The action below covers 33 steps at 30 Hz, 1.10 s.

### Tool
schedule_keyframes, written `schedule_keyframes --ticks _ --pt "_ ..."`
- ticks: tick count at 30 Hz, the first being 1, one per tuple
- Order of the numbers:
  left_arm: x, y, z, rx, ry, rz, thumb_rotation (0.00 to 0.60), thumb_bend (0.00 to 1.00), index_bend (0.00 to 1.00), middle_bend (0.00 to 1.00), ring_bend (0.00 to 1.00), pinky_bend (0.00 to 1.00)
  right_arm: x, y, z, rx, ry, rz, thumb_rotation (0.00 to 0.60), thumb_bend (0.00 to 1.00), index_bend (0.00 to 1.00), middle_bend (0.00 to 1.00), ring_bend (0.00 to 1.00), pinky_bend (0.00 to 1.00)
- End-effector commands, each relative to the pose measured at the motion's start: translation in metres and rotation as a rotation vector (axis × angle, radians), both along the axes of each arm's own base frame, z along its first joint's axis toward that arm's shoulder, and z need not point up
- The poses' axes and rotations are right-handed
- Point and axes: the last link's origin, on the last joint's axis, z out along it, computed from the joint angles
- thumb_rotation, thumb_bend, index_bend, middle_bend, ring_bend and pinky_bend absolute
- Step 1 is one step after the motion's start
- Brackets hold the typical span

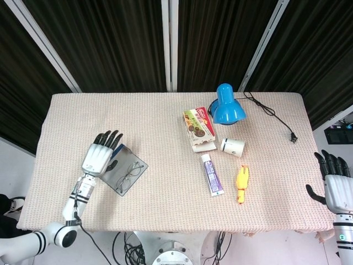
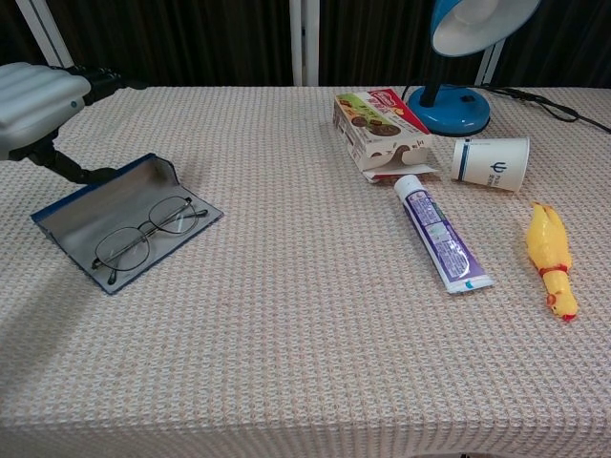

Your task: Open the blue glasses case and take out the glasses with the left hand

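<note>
Blue glasses case [image 2: 72,212] open flat, glasses [image 2: 145,233] seemingly lengthwise; left hand [image 1: 99,159] fingers spread, empty

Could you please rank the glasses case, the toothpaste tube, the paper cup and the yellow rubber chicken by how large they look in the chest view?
1. glasses case, clearly largest
2. toothpaste tube
3. yellow rubber chicken and paper cup: these look about alike; the cup lies farther from the camera, so I would not rank them.

Open blue glasses case [image 2: 129,221], glasses [image 2: 143,236] inside, left robot hand [image 2: 43,100] above
</note>
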Motion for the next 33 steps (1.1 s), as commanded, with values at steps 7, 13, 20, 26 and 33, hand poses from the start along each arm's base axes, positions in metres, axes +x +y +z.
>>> schedule_keyframes --ticks 7,13,20,26,33 --pt "0.009 -0.018 0.013 -0.072 -0.191 0.134 0.600 0.20 0.15 0.16 0.11 0.22 0.000 0.000 0.001 -0.004 -0.003 0.000 0.600 0.23 0.00 0.00 0.00 0.00" --pt "0.021 -0.043 0.007 -0.179 -0.261 0.204 0.600 0.19 0.18 0.29 0.22 0.32 -0.003 0.000 0.001 -0.005 -0.016 -0.002 0.600 0.23 0.00 0.00 0.00 0.00" --pt "0.034 -0.053 -0.014 -0.215 -0.258 0.213 0.600 0.19 0.18 0.30 0.24 0.34 -0.006 0.002 0.003 -0.008 -0.029 -0.004 0.600 0.23 0.00 0.00 0.00 0.00" --pt "0.038 -0.059 -0.031 -0.208 -0.225 0.234 0.600 0.20 0.18 0.31 0.24 0.35 -0.006 0.002 -0.001 0.005 -0.044 -0.005 0.600 0.24 0.00 0.00 0.00 0.00" --pt "0.039 -0.056 -0.036 -0.152 -0.173 0.235 0.600 0.22 0.18 0.34 0.25 0.35 -0.008 0.002 0.004 -0.010 -0.057 0.001 0.600 0.24 0.00 0.00 0.00 0.00"
